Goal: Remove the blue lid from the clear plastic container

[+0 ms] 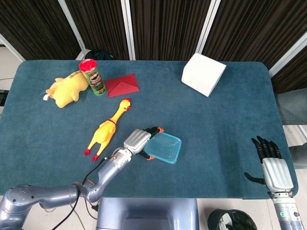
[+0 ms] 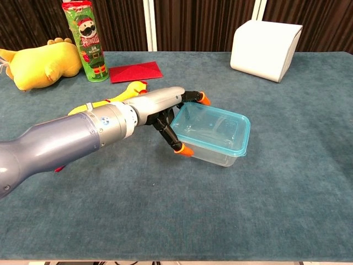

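Fingers of my left robot hand [image 2: 165,113] are wrapped around the left end of the container [image 2: 212,135], orange tips showing at the near corner and the far corner of the lid [image 1: 163,147]. So that hand is gripping it, and the whole tub is flat on the surface [image 2: 182,215]. Lid's on top of the tub and looks seated all the way round, as far as I can tell. In the head view the container sits near the front edge, about mid-width, turned a bit askew.

My right robot hand [image 1: 273,167] is way off at the front right edge, fingers spread, holding nothing, well apart from everything.

Just behind my left forearm is the rubber chicken [image 1: 106,129], lying diagonally with its head pointing away from me. Further back on the left there's a yellow plush [image 2: 39,65], a Pringles can [image 2: 86,40] standing upright just beside it, and a red folded thing [image 1: 122,85] flat next to the can. Back right is a white box [image 2: 266,48].
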You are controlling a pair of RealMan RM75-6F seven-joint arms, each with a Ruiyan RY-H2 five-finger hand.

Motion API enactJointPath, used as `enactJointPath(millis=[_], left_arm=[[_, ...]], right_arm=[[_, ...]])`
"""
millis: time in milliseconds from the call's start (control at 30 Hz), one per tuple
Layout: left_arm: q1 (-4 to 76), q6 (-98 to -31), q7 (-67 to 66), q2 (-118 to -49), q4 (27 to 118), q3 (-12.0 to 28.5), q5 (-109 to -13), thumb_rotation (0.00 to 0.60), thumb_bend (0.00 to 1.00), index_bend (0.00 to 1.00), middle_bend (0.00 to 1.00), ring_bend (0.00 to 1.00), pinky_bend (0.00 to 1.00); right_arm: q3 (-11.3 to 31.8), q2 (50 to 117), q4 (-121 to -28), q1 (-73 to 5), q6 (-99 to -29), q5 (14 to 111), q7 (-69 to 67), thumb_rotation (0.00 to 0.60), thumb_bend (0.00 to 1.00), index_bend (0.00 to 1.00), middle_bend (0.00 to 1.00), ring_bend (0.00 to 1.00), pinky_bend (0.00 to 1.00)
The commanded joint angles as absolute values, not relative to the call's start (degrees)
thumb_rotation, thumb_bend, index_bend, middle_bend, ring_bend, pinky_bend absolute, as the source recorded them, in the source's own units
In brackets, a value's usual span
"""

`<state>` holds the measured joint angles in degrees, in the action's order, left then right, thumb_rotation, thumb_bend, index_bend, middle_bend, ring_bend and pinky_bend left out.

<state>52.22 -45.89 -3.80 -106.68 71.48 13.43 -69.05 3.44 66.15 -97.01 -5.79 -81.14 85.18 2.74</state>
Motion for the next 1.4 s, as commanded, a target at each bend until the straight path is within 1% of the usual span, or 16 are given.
enactJointPath(millis=[33, 333, 533, 767, 1067, 1400], left_arm=[[52.2, -45.3, -2.1, -105.8, 71.7, 12.9, -70.4, 0.600, 0.15, 0.20, 0.29, 0.29, 0.42], [52.7, -44.6, 0.5, -105.0, 71.7, 13.1, -71.5, 0.600, 0.15, 0.20, 0.28, 0.29, 0.42], [53.2, -44.2, 0.3, -104.4, 72.7, 13.0, -71.6, 0.600, 0.15, 0.20, 0.28, 0.29, 0.42], [54.3, -42.9, -2.2, -103.2, 74.2, 12.5, -71.1, 0.600, 0.15, 0.20, 0.28, 0.29, 0.43], [55.1, -41.5, -6.9, -102.7, 75.3, 12.2, -67.7, 0.600, 0.15, 0.20, 0.28, 0.29, 0.43], [54.9, -42.9, -9.2, -104.2, 75.9, 12.4, -64.4, 0.600, 0.15, 0.20, 0.28, 0.29, 0.43]], right_arm=[[3.1, 66.6, -97.2, -6.5, -80.6, 86.3, 2.6, 0.600, 0.19, 0.00, 0.00, 0.00, 0.00], [2.5, 69.3, -98.6, -8.4, -77.8, 87.3, 3.6, 0.600, 0.19, 0.00, 0.00, 0.00, 0.00], [2.3, 73.2, -102.2, -9.2, -76.0, 85.7, 6.5, 0.600, 0.19, 0.00, 0.00, 0.00, 0.00], [3.1, 78.1, -104.9, -9.8, -75.5, 82.7, 11.3, 0.600, 0.19, 0.00, 0.00, 0.00, 0.00], [3.1, 81.1, -105.1, -9.7, -75.9, 80.8, 13.8, 0.600, 0.19, 0.00, 0.00, 0.00, 0.00], [3.7, 85.3, -104.4, -10.3, -75.5, 78.6, 15.4, 0.600, 0.19, 0.00, 0.00, 0.00, 0.00]])
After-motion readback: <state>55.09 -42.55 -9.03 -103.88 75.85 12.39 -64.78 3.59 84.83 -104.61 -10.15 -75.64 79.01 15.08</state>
